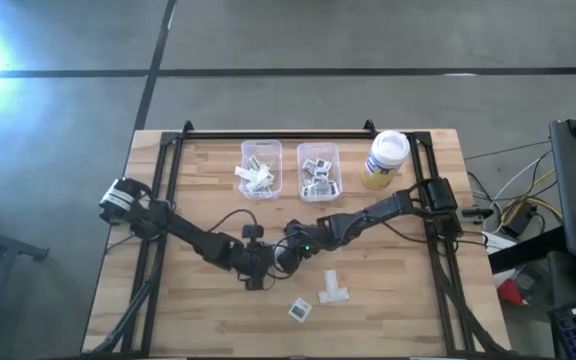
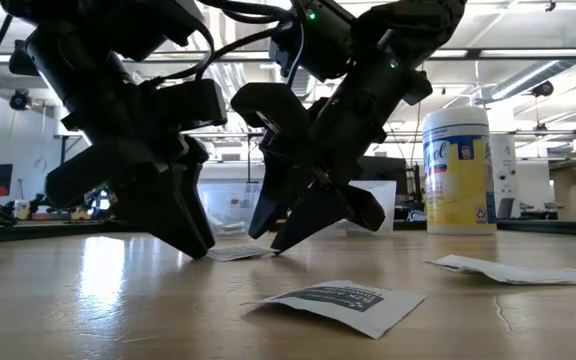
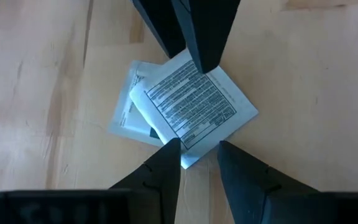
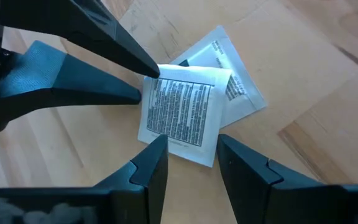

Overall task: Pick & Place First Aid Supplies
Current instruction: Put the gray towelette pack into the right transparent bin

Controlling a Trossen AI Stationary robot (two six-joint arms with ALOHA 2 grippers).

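Two overlapping square white printed paper packets lie flat on the wooden counter mid-front, directly between the left claw and right claw, both tips down, slightly parted, gripping nothing, equally near.

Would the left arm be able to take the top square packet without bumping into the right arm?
Probably not cleanly. The left pincer is down at the top square packet, but the right pincer stands at its opposite edge, so the fingers would crowd.
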